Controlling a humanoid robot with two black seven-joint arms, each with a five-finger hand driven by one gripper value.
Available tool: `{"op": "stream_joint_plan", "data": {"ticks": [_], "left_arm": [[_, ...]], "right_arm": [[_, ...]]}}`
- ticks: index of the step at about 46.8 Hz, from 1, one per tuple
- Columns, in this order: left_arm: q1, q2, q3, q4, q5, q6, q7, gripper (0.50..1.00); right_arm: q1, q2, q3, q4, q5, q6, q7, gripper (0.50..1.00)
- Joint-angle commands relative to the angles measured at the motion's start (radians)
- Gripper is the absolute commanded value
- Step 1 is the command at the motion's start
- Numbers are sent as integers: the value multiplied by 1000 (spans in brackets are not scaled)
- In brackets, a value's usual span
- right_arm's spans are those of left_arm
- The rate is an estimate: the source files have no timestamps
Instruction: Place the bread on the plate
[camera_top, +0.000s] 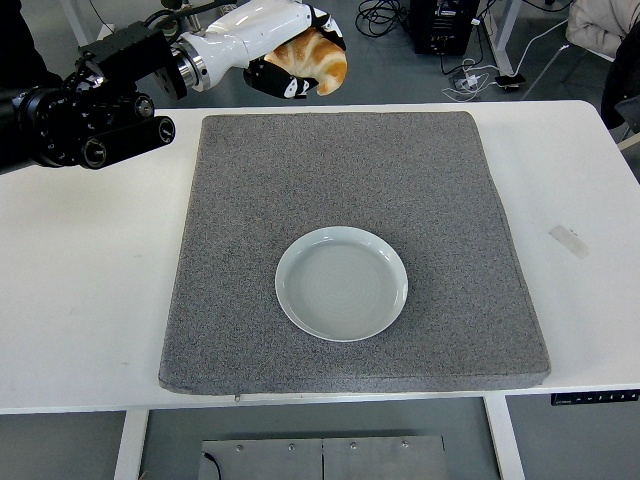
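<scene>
L hand (296, 62) is curled round the bread (313, 61), a golden croissant-looking piece, gripped from the left side w/ dark fingers (283, 82) wrapped under it. Bread is held in the air past the far edge of the grey mat (250, 200), top-left of centre, well apart from the plate (341, 283). R arm not in view

Plate sits empty on the mat, a bit toward the near side, roughly mid-width. White table (90, 280) under everything; a bit of tape (568, 240) off to the right, not in the way

Step in hand, as I read it: carry, w/ placing not begun. To do it well:
- bring the hand in over the mat toward the near-right until bread is above plate centre, not the rim
- keep height during travel so bread and fingers clear the mat and plate lip
- hold grip steady; bread is soft, so squeezing harder prob dents it, looser may drop it
- lower straight down, let the bread touch or nearly touch the plate before opening
- open fingers fully, then lift up, not sideways, so the bread isn't dragged off and the plate isn't nudged

Main risk: release off-centre, bread rolls onto the rim or mat
</scene>
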Motion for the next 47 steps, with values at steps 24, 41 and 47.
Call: {"op": "stream_joint_plan", "data": {"ticks": [24, 41, 47], "left_arm": [[-15, -41, -92, -127, 82, 5, 25, 500], [-17, -38, -101, -247, 153, 14, 26, 500], [-12, -38, -101, -275, 191, 14, 25, 500]], "right_arm": [[0, 0, 0, 0, 0, 0, 0, 1000], [0, 0, 0, 0, 0, 0, 0, 1000], [0, 0, 0, 0, 0, 0, 0, 1000]]}}
